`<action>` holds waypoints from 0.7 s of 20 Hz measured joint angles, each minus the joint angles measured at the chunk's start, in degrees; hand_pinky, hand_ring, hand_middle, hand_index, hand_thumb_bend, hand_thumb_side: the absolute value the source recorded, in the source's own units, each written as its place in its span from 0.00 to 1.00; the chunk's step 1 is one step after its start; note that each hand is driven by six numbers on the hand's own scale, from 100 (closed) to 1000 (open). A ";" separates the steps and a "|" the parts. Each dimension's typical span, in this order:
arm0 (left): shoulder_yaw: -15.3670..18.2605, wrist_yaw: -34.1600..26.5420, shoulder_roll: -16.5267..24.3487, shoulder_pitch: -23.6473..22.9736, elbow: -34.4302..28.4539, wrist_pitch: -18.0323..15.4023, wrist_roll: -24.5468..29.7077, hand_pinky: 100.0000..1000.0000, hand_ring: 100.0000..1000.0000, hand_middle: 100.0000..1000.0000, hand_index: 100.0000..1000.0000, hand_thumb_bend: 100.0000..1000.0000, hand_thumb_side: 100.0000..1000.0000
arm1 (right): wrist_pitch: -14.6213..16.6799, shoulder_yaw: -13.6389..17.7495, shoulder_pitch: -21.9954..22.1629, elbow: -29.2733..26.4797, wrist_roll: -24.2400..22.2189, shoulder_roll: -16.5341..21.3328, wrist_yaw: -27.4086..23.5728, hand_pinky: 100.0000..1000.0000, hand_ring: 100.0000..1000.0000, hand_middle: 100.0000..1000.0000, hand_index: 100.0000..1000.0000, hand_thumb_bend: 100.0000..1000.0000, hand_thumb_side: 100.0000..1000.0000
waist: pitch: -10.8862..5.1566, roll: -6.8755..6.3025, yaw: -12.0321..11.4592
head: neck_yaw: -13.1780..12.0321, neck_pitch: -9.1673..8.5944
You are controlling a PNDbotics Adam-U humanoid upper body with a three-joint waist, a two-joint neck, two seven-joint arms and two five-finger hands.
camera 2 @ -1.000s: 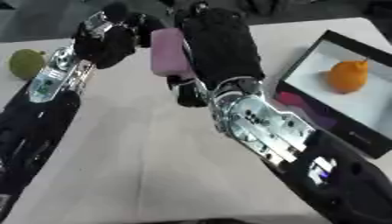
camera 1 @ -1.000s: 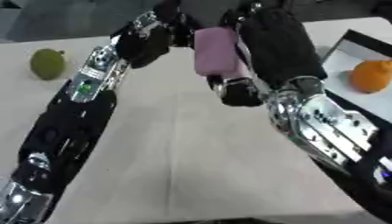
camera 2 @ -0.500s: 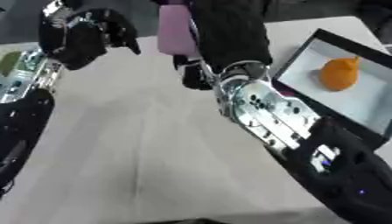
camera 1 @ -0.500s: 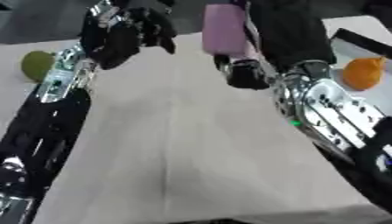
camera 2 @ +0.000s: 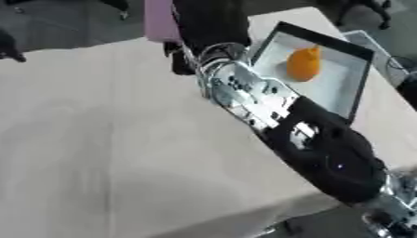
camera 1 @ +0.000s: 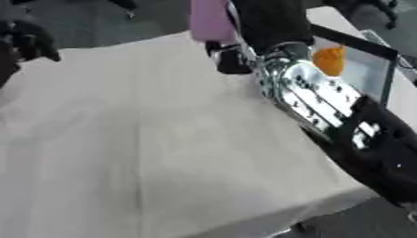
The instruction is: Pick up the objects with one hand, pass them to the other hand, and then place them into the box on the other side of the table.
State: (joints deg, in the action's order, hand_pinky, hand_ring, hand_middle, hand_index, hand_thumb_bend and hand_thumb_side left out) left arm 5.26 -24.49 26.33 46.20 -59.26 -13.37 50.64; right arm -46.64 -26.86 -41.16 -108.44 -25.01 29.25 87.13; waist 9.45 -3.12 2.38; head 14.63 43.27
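Right hand is wrapped round a pink block up by the tabletop's far edge, beside the box. Looks light and stiff, probably; gripping its flat sides seems safest. Left hand is open, holding nothing.

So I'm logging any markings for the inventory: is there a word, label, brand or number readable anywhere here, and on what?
None can be read.
pink object held in the right hand: no print visible.
box with the orange object: plain white inside, no label visible.
right forearm: small marks on the silver housing, too blurred to read.
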 measured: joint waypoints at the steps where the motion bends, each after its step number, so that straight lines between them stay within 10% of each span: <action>1: 0.75 -0.85 1.38 -1.34 -0.56 -0.30 -0.29 0.67 0.58 0.58 0.69 0.00 0.88 | -0.78 1.85 1.05 2.29 0.78 1.05 0.68 0.60 0.46 0.22 0.28 0.00 0.11 | 0.00 -0.03 -0.13 | 0.64 0.01; 6: 4.44 -5.30 6.20 -8.35 -4.91 -1.37 -1.35 0.66 0.56 0.56 0.69 0.00 0.83 | -3.60 14.10 3.54 16.62 3.88 4.30 0.62 0.60 0.47 0.26 0.34 0.00 0.10 | 0.00 -0.44 -0.89 | 2.65 0.02; 10: 6.05 -6.35 7.63 -13.10 -7.92 -2.10 -2.08 0.66 0.56 0.56 0.70 0.00 0.84 | -4.51 20.81 3.12 30.96 8.19 5.04 -6.62 0.69 0.65 0.56 0.68 0.49 0.23 | 0.00 -0.82 -1.70 | 3.38 0.03; 14: 6.50 -5.84 7.72 -14.65 -8.79 -2.61 -2.58 0.66 0.56 0.56 0.70 0.00 0.85 | -4.86 20.50 2.08 41.80 11.04 5.14 -17.39 0.78 0.83 0.81 0.93 0.77 0.38 | 0.00 -0.84 -2.19 | 3.69 0.02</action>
State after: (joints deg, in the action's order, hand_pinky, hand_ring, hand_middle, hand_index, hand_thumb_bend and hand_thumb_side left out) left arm 11.75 -30.33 34.05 31.55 -68.05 -15.98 48.06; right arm -51.50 -6.36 -39.08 -66.65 -13.97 34.39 69.74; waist 9.45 -3.97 0.19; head 18.33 43.28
